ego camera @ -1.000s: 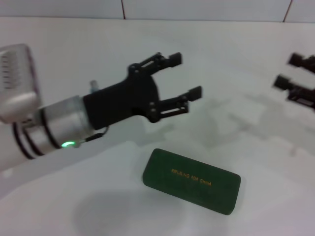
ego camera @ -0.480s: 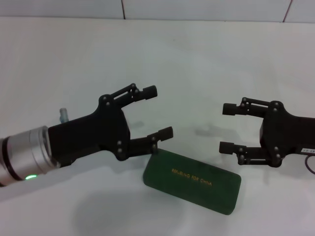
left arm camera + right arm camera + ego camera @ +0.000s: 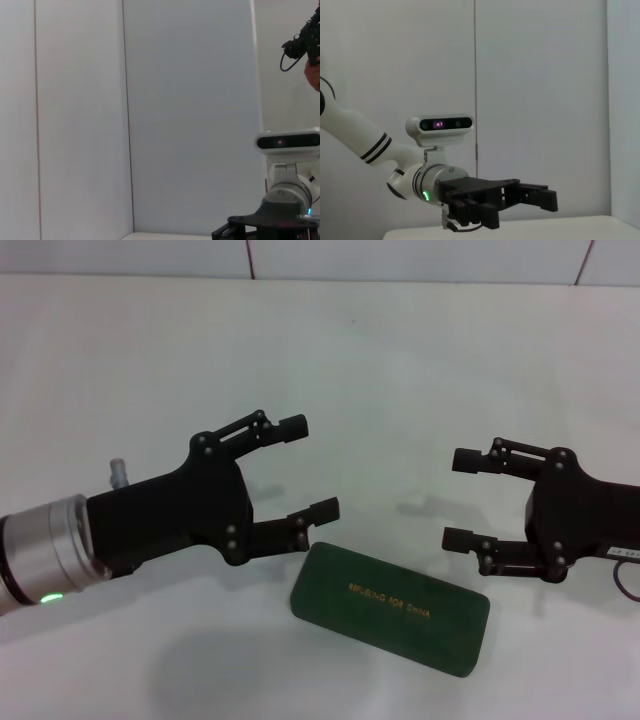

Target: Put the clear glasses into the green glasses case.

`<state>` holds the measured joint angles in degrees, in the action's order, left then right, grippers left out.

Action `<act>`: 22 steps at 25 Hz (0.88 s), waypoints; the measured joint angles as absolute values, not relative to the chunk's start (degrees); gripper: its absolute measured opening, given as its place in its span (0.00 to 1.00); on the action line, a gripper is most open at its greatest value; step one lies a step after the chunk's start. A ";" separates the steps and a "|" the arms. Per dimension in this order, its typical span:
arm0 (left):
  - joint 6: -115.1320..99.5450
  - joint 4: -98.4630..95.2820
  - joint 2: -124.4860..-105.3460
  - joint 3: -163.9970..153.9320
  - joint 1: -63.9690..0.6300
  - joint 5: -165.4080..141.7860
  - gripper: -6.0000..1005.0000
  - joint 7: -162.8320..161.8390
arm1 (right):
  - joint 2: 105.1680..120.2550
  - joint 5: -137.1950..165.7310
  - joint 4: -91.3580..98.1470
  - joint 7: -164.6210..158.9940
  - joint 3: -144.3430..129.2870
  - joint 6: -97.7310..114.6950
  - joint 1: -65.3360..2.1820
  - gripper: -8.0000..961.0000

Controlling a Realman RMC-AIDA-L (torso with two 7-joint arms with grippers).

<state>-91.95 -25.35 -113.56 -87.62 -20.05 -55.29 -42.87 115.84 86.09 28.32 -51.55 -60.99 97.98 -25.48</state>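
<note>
The green glasses case (image 3: pixel 390 608) lies closed on the white table (image 3: pixel 420 370), and the left gripper (image 3: pixel 315 468) and right gripper (image 3: pixel 455 498) hover open at its two ends, probably to open it; I cannot find the clear glasses.

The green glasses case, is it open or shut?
Shut: the green glasses case lies flat with its gold-lettered lid on top and no lining visible.
</note>
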 joint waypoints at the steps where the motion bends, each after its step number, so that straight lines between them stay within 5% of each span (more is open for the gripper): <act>1: -91.93 -25.35 -113.50 -87.62 -20.07 -55.29 0.86 -42.88 | 115.84 86.08 28.08 -51.32 -60.99 97.96 -25.56 0.80; 22: -92.01 -25.52 -113.11 -86.92 -19.77 -56.33 0.86 -42.75 | 115.78 83.75 27.62 -50.62 -61.19 97.01 -25.93 0.80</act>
